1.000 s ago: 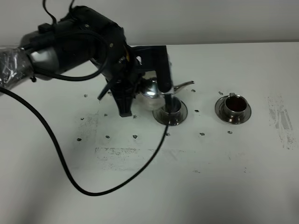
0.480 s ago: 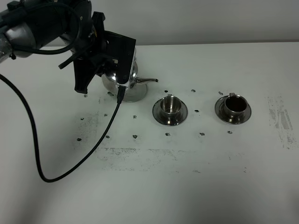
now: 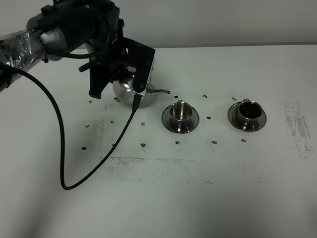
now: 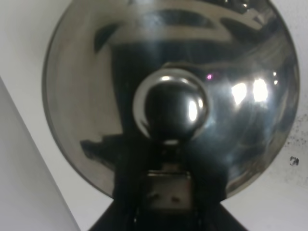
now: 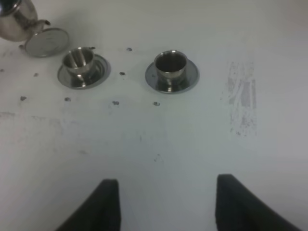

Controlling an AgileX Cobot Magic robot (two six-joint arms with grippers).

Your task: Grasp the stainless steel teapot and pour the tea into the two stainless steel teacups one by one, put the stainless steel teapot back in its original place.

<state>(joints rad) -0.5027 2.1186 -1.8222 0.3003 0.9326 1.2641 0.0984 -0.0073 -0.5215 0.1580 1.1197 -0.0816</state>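
Exterior high view is showing the left gripper (image 3: 121, 74) clamping shut on the stainless steel teapot (image 3: 131, 91), which is hanging tilted just left of the nearer teacup (image 3: 180, 116), its spout (image 3: 161, 91) pointing toward that cup. The farther teacup (image 3: 246, 115) is holding dark tea (image 3: 249, 110). The right gripper (image 5: 166, 207) is hovering above the table (image 3: 198, 198) with its fingers spread apart.

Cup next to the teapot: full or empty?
Looks empty: near cup shows a shiny steel inside; far cup holds dark liquid.
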